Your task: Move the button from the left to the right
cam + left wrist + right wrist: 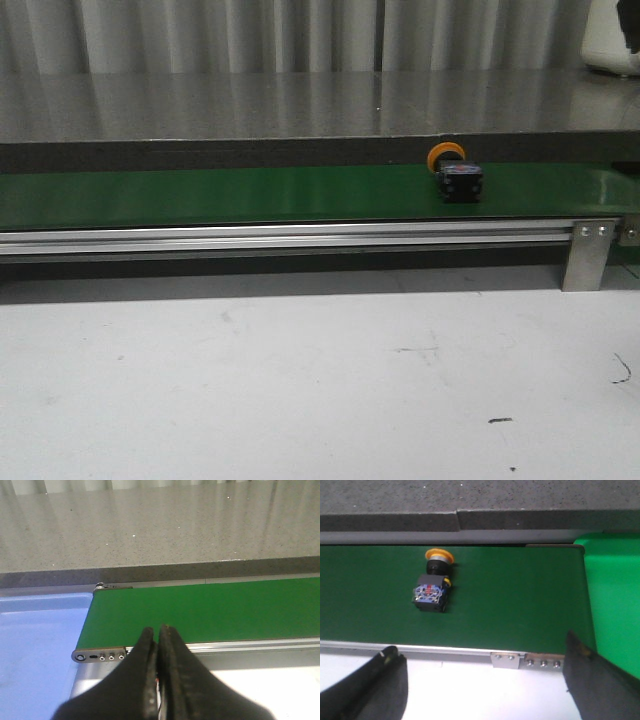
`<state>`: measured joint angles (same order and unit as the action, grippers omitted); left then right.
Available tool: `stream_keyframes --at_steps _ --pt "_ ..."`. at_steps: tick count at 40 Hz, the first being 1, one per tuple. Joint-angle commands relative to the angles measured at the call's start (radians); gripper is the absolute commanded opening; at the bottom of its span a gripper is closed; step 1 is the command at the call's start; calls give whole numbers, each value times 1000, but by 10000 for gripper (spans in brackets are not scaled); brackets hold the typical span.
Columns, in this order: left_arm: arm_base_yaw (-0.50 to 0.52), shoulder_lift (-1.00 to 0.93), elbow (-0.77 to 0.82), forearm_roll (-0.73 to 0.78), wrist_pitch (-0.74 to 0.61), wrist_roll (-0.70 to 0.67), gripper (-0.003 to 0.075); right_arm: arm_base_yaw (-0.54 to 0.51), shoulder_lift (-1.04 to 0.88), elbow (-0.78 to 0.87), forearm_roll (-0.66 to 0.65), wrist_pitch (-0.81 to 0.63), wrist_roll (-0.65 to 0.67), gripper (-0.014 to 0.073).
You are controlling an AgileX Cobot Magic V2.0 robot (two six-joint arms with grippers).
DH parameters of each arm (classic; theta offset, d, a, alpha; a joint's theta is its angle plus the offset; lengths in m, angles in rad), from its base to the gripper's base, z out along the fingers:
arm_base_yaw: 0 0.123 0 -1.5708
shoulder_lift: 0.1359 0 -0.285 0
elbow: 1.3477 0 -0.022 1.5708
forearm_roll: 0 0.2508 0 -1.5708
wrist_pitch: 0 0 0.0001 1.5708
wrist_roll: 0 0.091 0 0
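— Spotting the button point(434, 582) yet?
— Yes, on the green belt point(520, 600), toward its right end, long axis across it, cap at the far edge. My right fingers point(485, 680) gape nearest; left fingers point(159, 645) are pressed together, far off.

Looks like an industrial lab or workshop: green conveyor belt point(250, 195) on aluminium rail point(280, 238), grey speckled surface point(300, 105) behind.

The button point(457, 176) lies tipped over on the green belt point(250, 195).
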<state>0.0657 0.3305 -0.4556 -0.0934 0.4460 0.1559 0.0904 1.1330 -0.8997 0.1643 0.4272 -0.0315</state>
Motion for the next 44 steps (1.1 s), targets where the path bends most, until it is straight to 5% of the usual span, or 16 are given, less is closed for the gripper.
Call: stream_keyframes --at_steps 1,23,44 --pt "-5 8 -25 -12 -84 -1 -21 -26 85 -113 3 -39 6 647" --pt "-5 8 -25 -12 -84 -1 -21 -37 516 -507 3 169 6 647" --pt "-5 8 -25 -12 -84 -1 -21 -39 712 -598 21 213 6 622"
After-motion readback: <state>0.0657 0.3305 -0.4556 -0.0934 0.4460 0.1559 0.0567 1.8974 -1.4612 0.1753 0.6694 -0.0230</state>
